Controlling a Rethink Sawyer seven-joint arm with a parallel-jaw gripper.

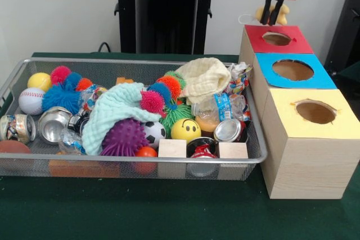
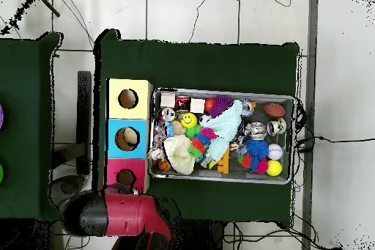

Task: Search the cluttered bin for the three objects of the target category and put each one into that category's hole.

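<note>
Front view: wire-mesh bin (image 1: pixel 101 66) is sitting on the green table (image 1: pixel 169 212), holding balls, cans and cloths | three wooden boxes (image 1: pixel 306 150) are standing just beside it | gripper (image 1: pixel 273 16) is hovering above the red-topped box's hole (image 1: pixel 277 39), clenching a yellowish object (image 1: pixel 283 10).

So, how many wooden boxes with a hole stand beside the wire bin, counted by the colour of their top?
Red-topped box: 1
Blue-topped box: 1
Yellow-topped box: 1
Total: 3
</note>
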